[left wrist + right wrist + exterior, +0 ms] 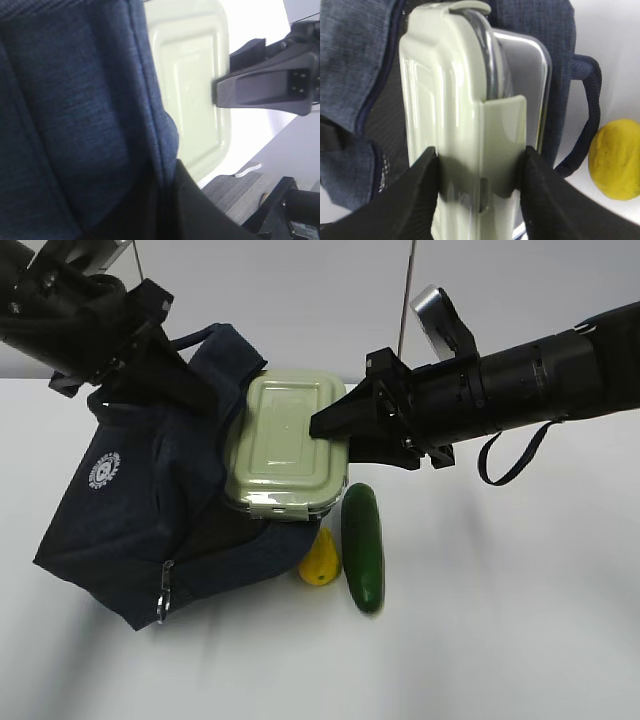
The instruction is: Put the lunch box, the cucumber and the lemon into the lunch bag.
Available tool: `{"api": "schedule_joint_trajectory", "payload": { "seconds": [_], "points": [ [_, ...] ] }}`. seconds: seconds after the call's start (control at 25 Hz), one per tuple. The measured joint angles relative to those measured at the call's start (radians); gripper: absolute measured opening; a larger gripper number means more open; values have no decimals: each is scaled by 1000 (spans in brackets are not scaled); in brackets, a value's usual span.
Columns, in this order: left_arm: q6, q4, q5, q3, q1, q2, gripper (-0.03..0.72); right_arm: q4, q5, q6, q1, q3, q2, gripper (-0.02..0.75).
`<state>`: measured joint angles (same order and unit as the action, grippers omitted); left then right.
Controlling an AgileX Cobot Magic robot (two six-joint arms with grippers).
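Exterior view, white tabletop [520, 640]. Open surface fills the lower and right parts of the frame; the large dark navy fabric lunch bag [130, 530] occupies the left half, its mouth turned toward centre. A small round white logo [104, 470] shows on the bag's side; its lettering cannot be read. The right gripper [325, 425], entering from the right edge, clamps one clip end of the clear lunch box with sage-green lid [285, 445], held at the bag's mouth. The left gripper [150, 370], upper left, is closed, pinching the bag's upper fabric. The glossy dark green cucumber [362, 548] and the small yellow lemon [321, 560] lie side by side on the table just below the box, beside the bag's lower edge.
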<state>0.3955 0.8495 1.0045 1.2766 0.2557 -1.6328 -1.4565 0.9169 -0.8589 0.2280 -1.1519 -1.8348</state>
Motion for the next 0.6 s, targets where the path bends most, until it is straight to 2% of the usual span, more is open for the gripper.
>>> {"api": "schedule_joint_trajectory", "payload": {
  "seconds": [0.16, 0.4, 0.6],
  "points": [
    [42, 98, 0, 0, 0, 0, -6, -8, 1, 0, 0, 0, 0, 355],
    [87, 196, 0, 0, 0, -14, -6, -81, 65, -6, 0, 0, 0, 355],
    [159, 334, 0, 0, 0, -55, -6, -87, 65, -10, 0, 0, 0, 355]
  ]
}}
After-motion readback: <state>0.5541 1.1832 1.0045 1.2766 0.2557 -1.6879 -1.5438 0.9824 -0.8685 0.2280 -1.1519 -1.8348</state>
